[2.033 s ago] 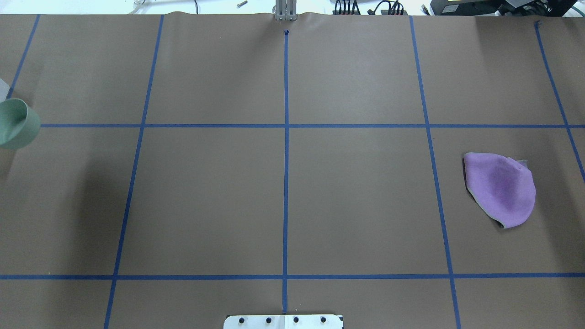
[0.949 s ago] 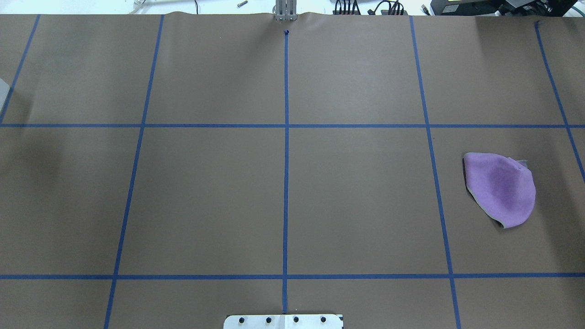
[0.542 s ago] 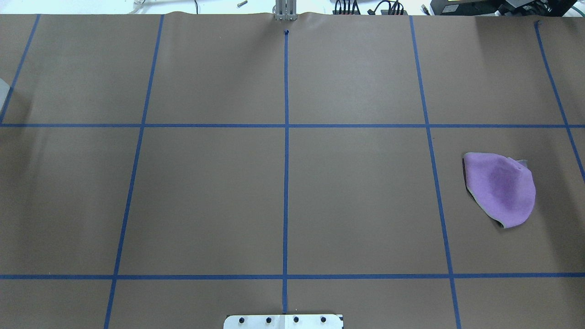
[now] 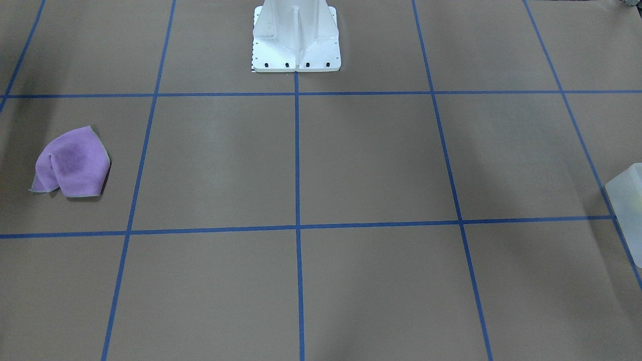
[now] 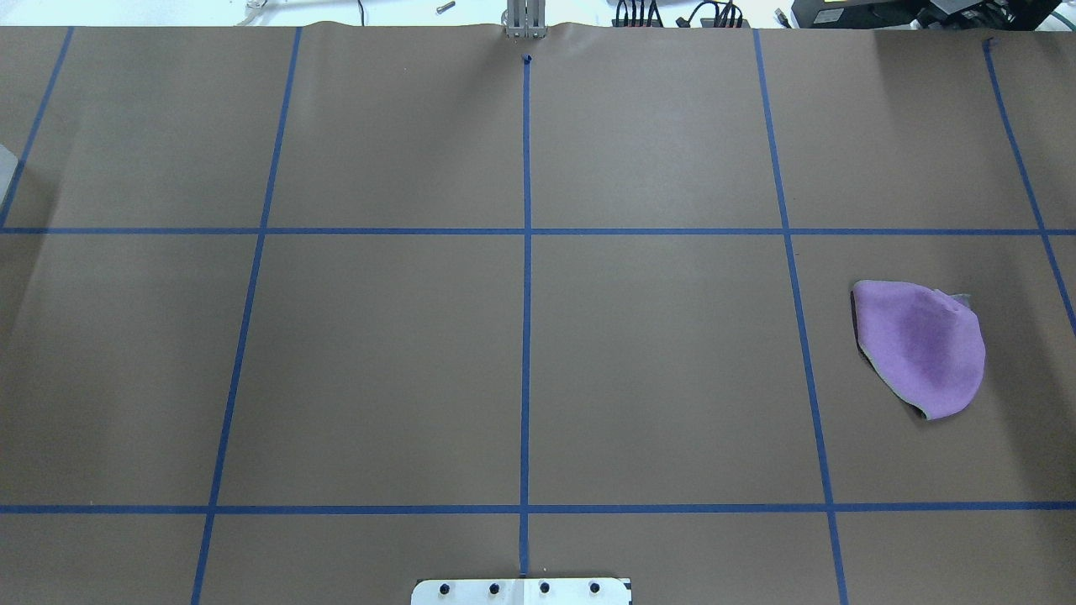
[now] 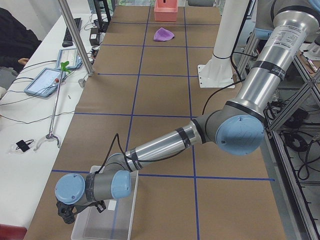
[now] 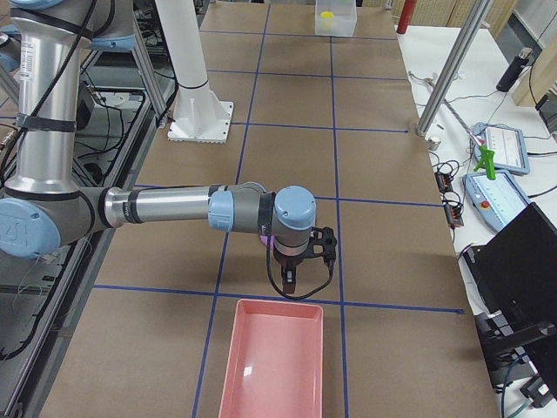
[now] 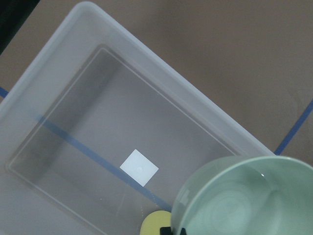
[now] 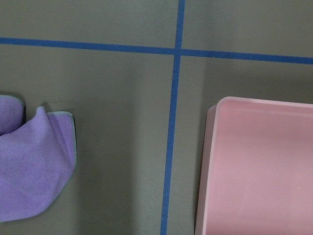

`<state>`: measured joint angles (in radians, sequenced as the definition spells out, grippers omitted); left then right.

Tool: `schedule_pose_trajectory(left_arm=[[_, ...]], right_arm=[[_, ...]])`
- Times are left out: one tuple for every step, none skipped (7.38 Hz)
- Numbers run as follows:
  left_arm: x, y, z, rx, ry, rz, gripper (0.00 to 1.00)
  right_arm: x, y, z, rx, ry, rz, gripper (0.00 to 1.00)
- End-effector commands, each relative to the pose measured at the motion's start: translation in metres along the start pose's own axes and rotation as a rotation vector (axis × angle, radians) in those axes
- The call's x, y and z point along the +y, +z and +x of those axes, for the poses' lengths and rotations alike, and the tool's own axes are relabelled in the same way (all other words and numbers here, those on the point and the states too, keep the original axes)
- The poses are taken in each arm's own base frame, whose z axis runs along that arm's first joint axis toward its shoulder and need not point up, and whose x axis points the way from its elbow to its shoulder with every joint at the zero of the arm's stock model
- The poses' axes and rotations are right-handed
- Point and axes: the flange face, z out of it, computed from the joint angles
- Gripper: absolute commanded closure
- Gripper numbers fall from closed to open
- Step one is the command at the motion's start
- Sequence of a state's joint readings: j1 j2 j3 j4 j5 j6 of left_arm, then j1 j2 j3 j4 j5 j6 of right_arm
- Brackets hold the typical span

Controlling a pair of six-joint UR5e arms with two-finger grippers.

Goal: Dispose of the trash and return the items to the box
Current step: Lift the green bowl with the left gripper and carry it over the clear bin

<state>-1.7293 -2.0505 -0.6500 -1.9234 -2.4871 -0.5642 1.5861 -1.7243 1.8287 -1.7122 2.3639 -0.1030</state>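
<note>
Bowl hanging over the box, cloth lying by the tray.

Front-facing view: only a corner of the box (image 4: 627, 200) at the right edge and the purple cloth (image 4: 70, 163) at the left, with no arms. Overhead adds nothing beyond the cloth at right. Left-side view: the left gripper (image 6: 66, 212) sits low over the box, bottom left. Only the left wrist view shows the load. The bowl (image 8: 244, 196) is at lower right with a dark sliver of finger at its rim, so I judge the fingers clamped on it, above the yellow disc (image 8: 154, 223) inside the box. The bowl overlaps the box's wall; released here, it could clip the wall or land on the disc. Right-side view: the right gripper (image 7: 291, 280) hangs just beyond the pink tray (image 7: 274, 357), and I cannot tell how its fingers stand.
</note>
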Motion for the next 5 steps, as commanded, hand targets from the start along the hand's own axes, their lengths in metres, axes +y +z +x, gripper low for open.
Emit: schedule_pose_trajectory(left_arm=[[-0.006,0.013,-0.023,-0.024,-0.051,0.074,1.0],[-0.007,0.013,-0.02,-0.03,-0.118,0.097,1.0],[-0.009,0.011,-0.014,-0.035,-0.167,0.139,1.0],[-0.006,0.021,-0.006,-0.04,-0.171,0.149,1.0],[-0.003,0.035,0.004,-0.075,-0.146,0.16,1.0]], right_arm=[[-0.002,-0.002,-0.002,-0.001,-0.004,0.005,0.0],[-0.002,-0.003,-0.003,0.001,-0.006,0.007,0.0],[-0.003,-0.004,-0.003,-0.001,-0.008,0.008,0.0],[-0.003,-0.007,-0.008,-0.002,-0.015,0.014,0.0],[-0.003,-0.009,-0.01,-0.001,-0.019,0.019,0.0]])
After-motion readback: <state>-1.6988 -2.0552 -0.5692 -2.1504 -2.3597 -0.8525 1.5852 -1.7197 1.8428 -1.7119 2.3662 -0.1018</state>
